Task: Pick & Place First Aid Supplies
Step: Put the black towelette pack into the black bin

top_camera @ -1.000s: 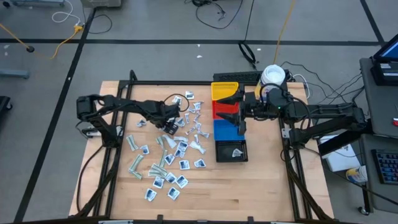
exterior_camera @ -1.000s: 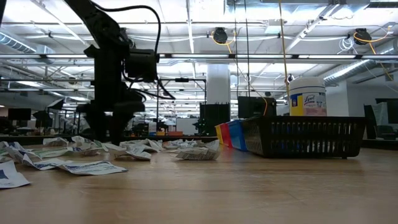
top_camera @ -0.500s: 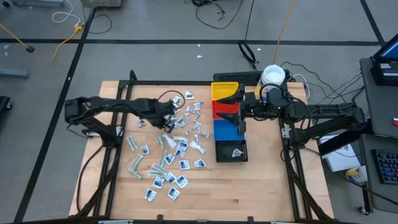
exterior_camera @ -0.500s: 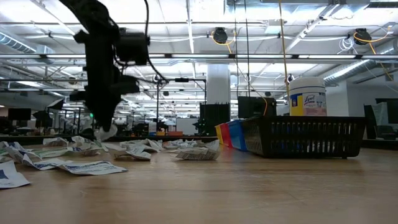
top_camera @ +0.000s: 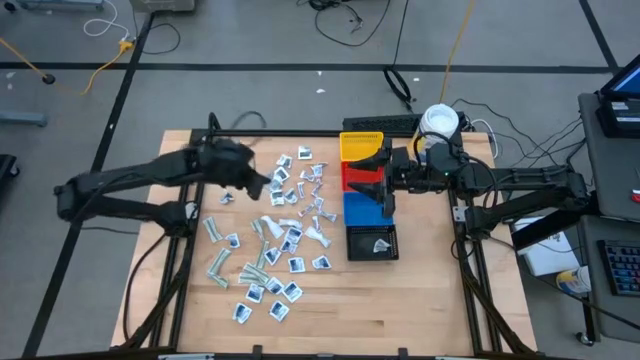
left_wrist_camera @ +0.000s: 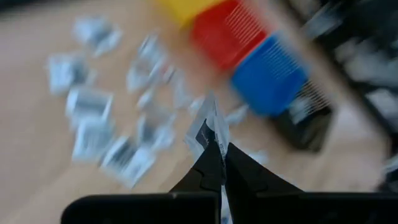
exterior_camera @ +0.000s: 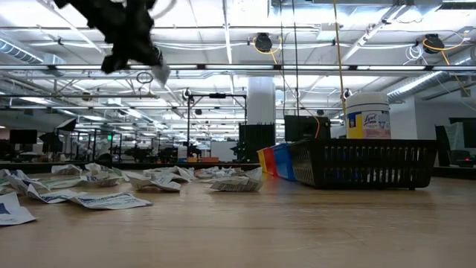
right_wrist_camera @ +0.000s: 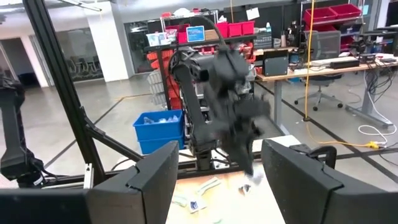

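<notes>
Many small first aid packets [top_camera: 282, 232] lie scattered on the wooden table left of the bins; they also show in the low view [exterior_camera: 104, 199]. My left gripper [top_camera: 260, 186] is raised high above the pile [exterior_camera: 137, 56] and shut on one small white packet [left_wrist_camera: 210, 126]. My right gripper [top_camera: 385, 186] hangs open and empty over the red and blue bins, its fingers wide apart in its wrist view [right_wrist_camera: 217, 186]. One packet [top_camera: 381, 245] lies in the black bin. My left gripper pinches the white packet between its two fingertips [left_wrist_camera: 213, 163], by the end nearest them [left_wrist_camera: 214, 142]. The rest of the packet sticks out past the tips. In the low view the packet [exterior_camera: 159, 72] hangs just below the gripper, lifted clear of the table.
Four bins stand in a row right of the pile: yellow [top_camera: 362, 147], red [top_camera: 352, 176], blue [top_camera: 362, 210], black [top_camera: 372, 243]. A big white jar [top_camera: 440, 122] stands behind them at the far right. Bare wood lies along the table's near edge.
My left gripper, shut, has gone straight up from the pile and a little toward the table's far side, taking one white packet with it. The packet now hangs high above the table. The other packets lie where they were.
</notes>
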Motion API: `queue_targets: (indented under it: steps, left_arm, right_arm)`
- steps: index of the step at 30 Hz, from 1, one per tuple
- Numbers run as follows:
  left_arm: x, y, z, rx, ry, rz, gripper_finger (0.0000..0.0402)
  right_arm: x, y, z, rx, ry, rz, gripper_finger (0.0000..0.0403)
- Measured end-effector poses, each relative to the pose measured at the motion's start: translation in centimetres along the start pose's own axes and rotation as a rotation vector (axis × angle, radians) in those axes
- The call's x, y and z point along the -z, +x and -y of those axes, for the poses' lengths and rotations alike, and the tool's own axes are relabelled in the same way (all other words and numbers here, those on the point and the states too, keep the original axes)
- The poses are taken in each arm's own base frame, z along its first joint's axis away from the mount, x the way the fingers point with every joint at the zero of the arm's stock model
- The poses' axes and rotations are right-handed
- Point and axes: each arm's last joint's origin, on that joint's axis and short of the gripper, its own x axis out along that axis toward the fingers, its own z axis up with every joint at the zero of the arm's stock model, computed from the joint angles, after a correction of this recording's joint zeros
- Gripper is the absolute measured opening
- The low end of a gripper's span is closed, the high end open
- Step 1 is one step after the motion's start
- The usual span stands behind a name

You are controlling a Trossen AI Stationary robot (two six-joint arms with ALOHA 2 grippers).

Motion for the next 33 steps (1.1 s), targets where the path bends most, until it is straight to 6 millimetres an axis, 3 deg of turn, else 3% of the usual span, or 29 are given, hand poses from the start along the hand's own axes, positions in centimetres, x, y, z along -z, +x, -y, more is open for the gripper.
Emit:
queue_targets:
  steps: [8,13,21,33]
  left_arm:
    - [-2.1,-5.8,2.4,0.300,0.215,0.430,0.0002]
    - [-3.0,-7.3,4.0,0.437,0.295,0.617,0.0001]
    - [-3.9,-5.6,6.5,0.579,0.356,0.646,0.0001]
    - [-8.2,-3.2,13.4,0.607,0.596,0.483,0.0000]
  right_arm:
    - [-0.1,0.0,0.0,-0.008,0.062,0.005,0.0224]
    - [-0.2,0.0,-0.2,-0.053,0.119,0.000,0.0224]
    - [-3.2,1.6,-0.6,-0.055,0.117,0.000,0.0224]
    - [-5.0,3.8,-1.1,-0.110,0.023,0.000,0.0224]
